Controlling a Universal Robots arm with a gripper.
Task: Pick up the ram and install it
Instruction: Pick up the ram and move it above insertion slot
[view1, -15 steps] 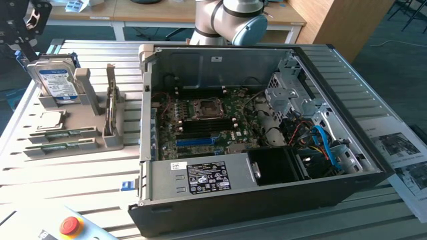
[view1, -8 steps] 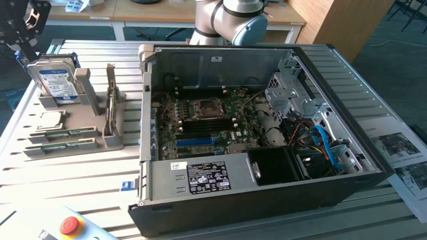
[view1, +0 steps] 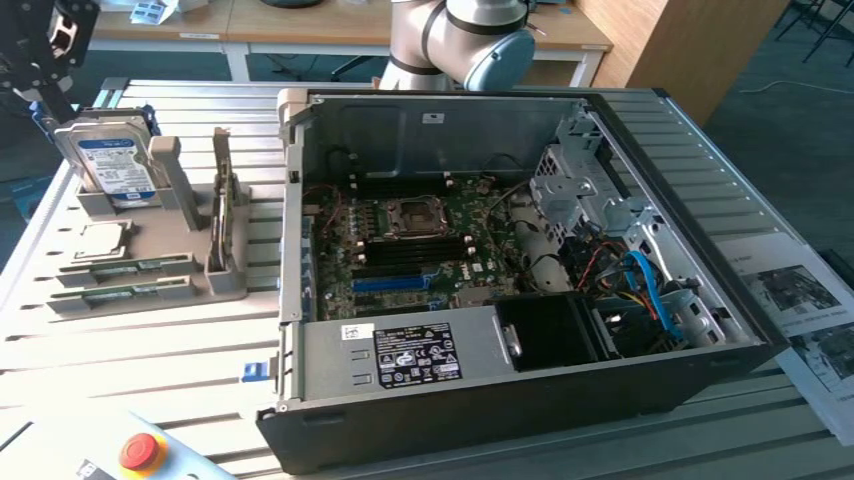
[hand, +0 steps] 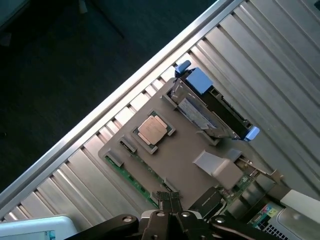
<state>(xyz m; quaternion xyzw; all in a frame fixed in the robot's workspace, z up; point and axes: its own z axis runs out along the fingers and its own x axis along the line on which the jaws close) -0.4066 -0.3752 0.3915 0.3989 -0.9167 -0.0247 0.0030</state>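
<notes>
Two ram sticks (view1: 127, 265) (view1: 118, 296) stand on edge in the front slots of a grey holder (view1: 214, 275) on the exterior view's left. In the wrist view one ram stick (hand: 134, 179) shows as a thin green strip along the holder's edge (hand: 175, 160). My gripper (view1: 56, 40) hangs high above the holder's middle, well clear of the sticks. Its fingertips (hand: 170, 199) are shut together with nothing between them. The open computer case (view1: 441, 400) lies in the middle, with the motherboard (view1: 461, 215) and its dark memory slots (view1: 400, 252) exposed.
The holder also carries an upright hard drive (view1: 114, 165) (hand: 210, 107), a processor chip (view1: 100, 238) (hand: 152, 130) and a standing expansion card (view1: 223, 185). A red stop button (view1: 142, 450) sits at the front left. Papers (view1: 801, 295) lie right of the case.
</notes>
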